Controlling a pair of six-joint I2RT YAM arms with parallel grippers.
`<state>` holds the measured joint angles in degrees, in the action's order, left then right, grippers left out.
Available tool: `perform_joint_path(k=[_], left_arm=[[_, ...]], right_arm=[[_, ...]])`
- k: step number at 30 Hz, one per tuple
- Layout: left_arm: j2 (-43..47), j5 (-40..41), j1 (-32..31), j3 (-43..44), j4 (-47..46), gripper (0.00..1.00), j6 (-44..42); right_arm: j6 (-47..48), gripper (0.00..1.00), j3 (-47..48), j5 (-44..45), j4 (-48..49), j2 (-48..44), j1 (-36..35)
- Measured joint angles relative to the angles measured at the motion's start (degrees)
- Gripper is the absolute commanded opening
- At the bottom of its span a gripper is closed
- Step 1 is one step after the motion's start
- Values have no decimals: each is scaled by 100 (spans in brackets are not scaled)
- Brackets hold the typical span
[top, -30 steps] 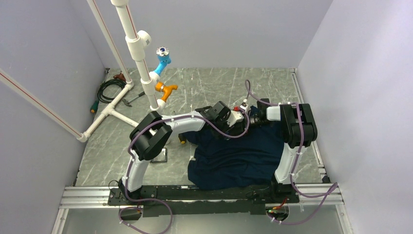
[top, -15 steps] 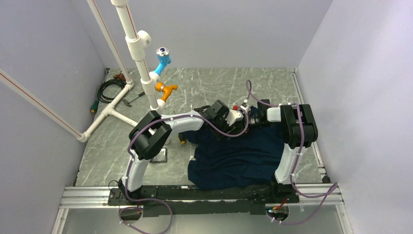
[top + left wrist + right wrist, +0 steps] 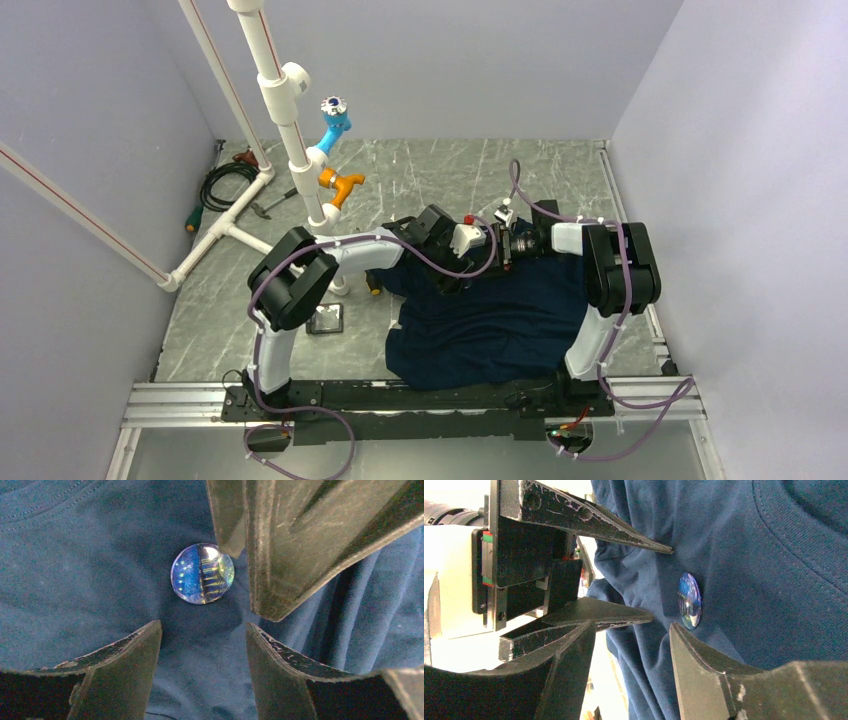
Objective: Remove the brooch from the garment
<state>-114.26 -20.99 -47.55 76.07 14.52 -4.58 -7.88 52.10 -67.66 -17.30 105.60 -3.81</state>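
Observation:
The garment (image 3: 480, 330) is a dark navy T-shirt bunched on the marbled table between the two arms. The brooch (image 3: 202, 573), a small shiny blue disc, sits pinned on the cloth near the collar seam; I see it at a slant in the right wrist view (image 3: 689, 601). My left gripper (image 3: 203, 630) is open just short of the brooch, with only cloth (image 3: 75, 580) under the gap. My right gripper (image 3: 631, 630) is open too, loose folds (image 3: 774, 580) between its fingers and one fingertip (image 3: 674, 627) right beside the disc. In the top view the two wrists hide the brooch.
A white pipe frame (image 3: 285, 120) rises at the back left, carrying a light-blue fitting (image 3: 335, 120) and an orange one (image 3: 340, 185). A black cable coil (image 3: 225, 185) lies behind it. A small dark square plate (image 3: 327, 320) sits left of the shirt.
Both wrists have shifted a little over the shirt's collar area. The left arm's elbow has swung left and down.

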Motion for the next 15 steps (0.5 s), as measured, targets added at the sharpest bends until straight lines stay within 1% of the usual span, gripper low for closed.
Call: perform_joint_path(k=[2,4,6,8,11,15], left_arm=[[7,-4,0,0,13,64,61],[7,13,0,0,33,57,129],[7,7,9,0,15,48,219],[7,7,17,0,-9,38,286],[-9,26,24,7,-7,31,444],[-199,46,24,140,-11,28,527]], right_arm=[[-37,59,-2,-7,46,15,-4],[-94,49,-7,0,81,15,-4],[-225,43,-72,52,238,-4,17],[-402,42,-234,188,420,-76,48],[-662,41,-407,437,564,-146,105],[-776,43,-411,704,636,-146,116]])
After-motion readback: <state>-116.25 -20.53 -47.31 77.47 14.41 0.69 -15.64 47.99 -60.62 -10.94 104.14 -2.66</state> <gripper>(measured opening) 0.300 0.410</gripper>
